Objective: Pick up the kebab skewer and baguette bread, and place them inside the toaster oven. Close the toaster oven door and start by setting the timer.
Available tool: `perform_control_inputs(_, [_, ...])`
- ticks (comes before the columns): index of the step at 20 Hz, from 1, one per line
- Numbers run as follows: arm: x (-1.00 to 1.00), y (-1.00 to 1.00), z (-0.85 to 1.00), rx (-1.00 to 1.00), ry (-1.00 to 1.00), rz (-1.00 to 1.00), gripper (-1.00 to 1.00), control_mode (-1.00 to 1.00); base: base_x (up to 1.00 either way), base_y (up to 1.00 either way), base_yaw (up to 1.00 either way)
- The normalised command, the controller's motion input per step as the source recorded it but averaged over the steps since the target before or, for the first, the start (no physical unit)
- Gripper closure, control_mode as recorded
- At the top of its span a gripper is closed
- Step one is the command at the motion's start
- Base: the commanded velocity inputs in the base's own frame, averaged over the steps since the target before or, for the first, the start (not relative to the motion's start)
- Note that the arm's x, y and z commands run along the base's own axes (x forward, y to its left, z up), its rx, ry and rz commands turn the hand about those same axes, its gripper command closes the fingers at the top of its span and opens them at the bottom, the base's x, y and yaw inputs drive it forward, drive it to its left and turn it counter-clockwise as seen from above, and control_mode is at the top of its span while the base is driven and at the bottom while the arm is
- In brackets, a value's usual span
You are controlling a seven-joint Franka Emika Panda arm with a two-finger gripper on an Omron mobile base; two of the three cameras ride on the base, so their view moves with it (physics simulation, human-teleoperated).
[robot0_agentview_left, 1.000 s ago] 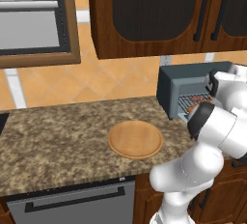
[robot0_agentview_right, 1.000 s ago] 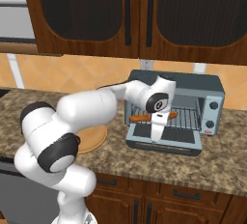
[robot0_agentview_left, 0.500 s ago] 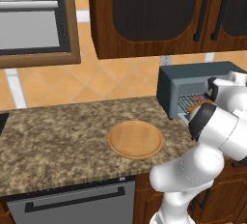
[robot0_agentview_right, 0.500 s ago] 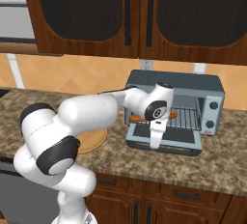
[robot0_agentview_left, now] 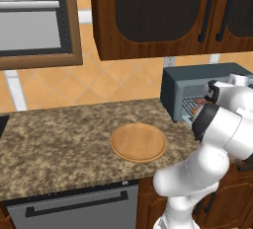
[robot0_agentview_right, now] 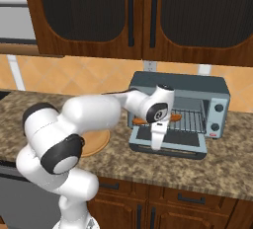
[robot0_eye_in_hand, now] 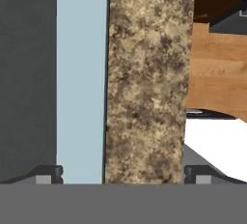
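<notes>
tool [robot0_eye_in_hand: 120, 172] over open oven door [robot0_agentview_right: 168, 143] | jaws wide, empty | 1 baguette [robot0_agentview_right: 174, 117], 1 board [robot0_agentview_left: 138, 142]

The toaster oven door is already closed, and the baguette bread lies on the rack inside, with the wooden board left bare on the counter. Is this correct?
Not quite: the toaster oven door is open, folded down flat in front of the toaster oven, as the right base view shows. The rest holds: the baguette bread lies on the rack inside, and the wooden board is bare on the counter.

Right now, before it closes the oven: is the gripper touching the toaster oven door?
Cannot tell. Hand view shows the open gripper over the toaster oven door, neither contact nor gap plain.
</notes>
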Motion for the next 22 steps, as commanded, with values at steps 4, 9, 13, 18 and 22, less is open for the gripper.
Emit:
perform_control_inputs(4, [0.4,0.12,-0.02,0.0,0.0,0.0,-1.0,-1.0,0.0,0.0,0.0])
perform_control_inputs(9, [0.4,0.06,-0.02,0.0,0.0,0.0,-1.0,-1.0,0.0,0.0,0.0])
perform_control_inputs(13, [0.44,0.0,0.0,0.0,0.0,0.0,-1.0,-1.0,0.0,0.0,0.0])
perform_control_inputs(18, [0.5,0.0,-0.04,0.0,0.0,0.0,-1.0,-1.0,0.0,0.0,0.0])
perform_control_inputs(22, [0.34,0.0,-0.11,0.0,0.0,0.0,-1.0,-1.0,0.0,0.0,0.0])
